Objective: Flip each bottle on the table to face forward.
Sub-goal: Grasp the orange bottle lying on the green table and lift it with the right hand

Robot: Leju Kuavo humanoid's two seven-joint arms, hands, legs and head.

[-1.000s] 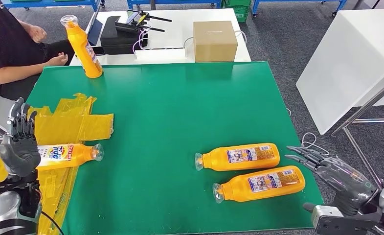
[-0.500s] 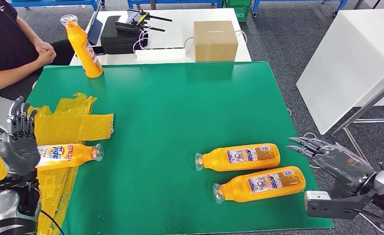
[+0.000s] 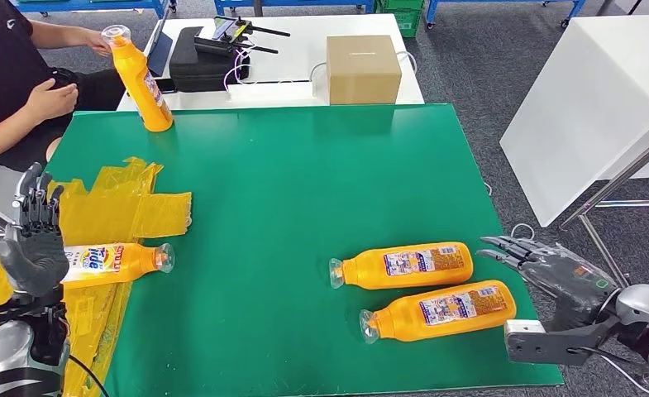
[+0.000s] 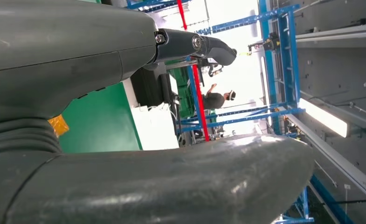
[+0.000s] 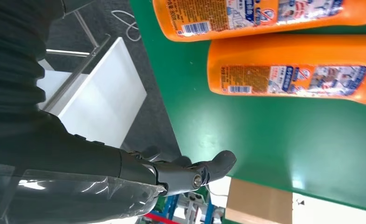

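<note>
Two orange bottles lie on their sides on the green table, back labels up: one farther, one nearer the front edge. A third orange bottle lies at the left on yellow tape, front label up. A fourth bottle stands tilted at the far left corner, a person's hand at its top. My right hand is open just off the table's right edge, beside the two bottles. My left hand is raised, open, just in front of the third bottle's base.
A person in black sits at the far left. Behind the green table stand a cardboard box, a black case and cables on a white table. A white board leans at the right. Crumpled yellow tape covers the left side.
My right hand has drifted slightly down, staying off the table's right edge. The person's hand has reached to the top of the tilted bottle. The bottles have not moved.
</note>
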